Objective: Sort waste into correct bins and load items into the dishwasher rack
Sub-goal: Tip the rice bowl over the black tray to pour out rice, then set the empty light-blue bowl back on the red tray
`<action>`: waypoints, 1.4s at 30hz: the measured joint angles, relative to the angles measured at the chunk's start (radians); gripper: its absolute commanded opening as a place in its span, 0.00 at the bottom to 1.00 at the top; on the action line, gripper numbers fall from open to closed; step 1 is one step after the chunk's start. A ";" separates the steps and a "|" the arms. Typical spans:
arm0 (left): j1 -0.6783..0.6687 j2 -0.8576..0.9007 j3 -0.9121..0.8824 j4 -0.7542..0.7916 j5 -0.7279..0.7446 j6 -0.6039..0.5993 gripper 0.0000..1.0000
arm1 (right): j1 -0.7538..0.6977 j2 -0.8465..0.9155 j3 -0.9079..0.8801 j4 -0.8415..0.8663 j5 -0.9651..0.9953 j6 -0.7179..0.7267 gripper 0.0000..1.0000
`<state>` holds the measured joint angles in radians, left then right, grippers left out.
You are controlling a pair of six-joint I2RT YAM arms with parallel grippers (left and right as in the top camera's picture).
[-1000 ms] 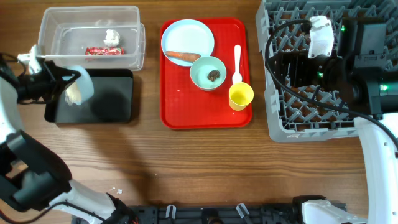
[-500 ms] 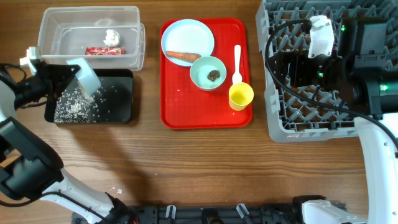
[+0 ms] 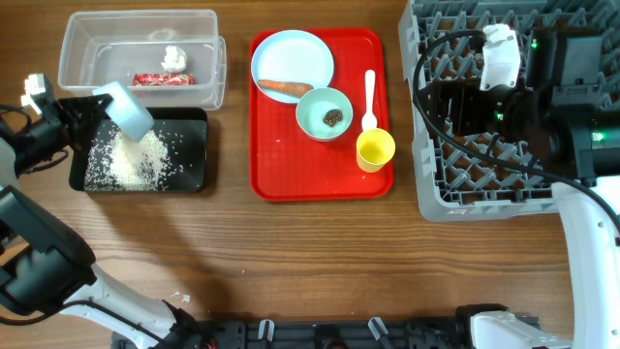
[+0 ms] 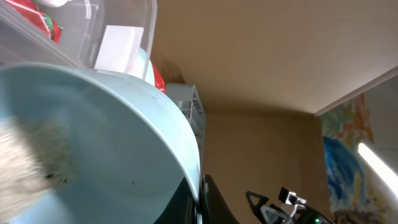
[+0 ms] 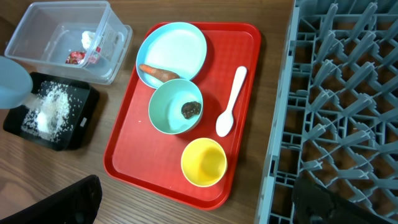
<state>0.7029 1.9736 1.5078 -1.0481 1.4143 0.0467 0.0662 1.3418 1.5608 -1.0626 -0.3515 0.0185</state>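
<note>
Left end effector (image 3: 87,115): clamped on tilted pale blue bowl (image 3: 126,107), over 10 o'clock corner of black tray (image 3: 192,145)
Rice (image 3: 129,161): spread across tray's middle
Right end effector (image 5: 199,198): spread wide, empty

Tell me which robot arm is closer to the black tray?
Left. Its end effector tips a blue bowl over the black tray; the right arm is far away, above the grey rack.

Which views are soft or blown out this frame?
Left wrist: bowl fills the frame's lower left, rice in it smeared, ceiling light glaring at right. Overhead: sharp, evenly lit, rice on black tray crisp. Right wrist: sharp, only its own fingers blurred dark.
</note>
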 measured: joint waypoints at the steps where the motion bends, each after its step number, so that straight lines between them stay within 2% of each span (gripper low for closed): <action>1: 0.000 0.000 0.000 -0.001 0.008 -0.005 0.04 | 0.000 0.000 0.000 -0.004 0.000 0.000 1.00; 11: 0.000 0.000 0.000 -0.003 0.113 -0.049 0.04 | 0.000 0.000 0.000 -0.023 0.000 0.001 1.00; 25: -0.027 0.000 0.000 -0.011 0.117 -0.053 0.04 | 0.000 0.000 0.000 -0.022 0.000 0.001 1.00; 31: -0.101 -0.017 0.000 -0.011 0.049 -0.056 0.04 | 0.000 0.000 0.000 -0.022 0.000 0.001 1.00; 35: -0.186 -0.063 0.000 -0.009 -0.047 -0.088 0.04 | 0.000 0.000 0.000 -0.012 0.004 0.001 1.00; 42: -0.453 -0.107 0.001 0.030 -0.254 -0.106 0.04 | 0.000 0.000 0.000 -0.006 0.005 0.001 1.00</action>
<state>0.2501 1.8664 1.5085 -1.0180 1.1603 -0.0593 0.0662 1.3418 1.5608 -1.0683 -0.3462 0.0193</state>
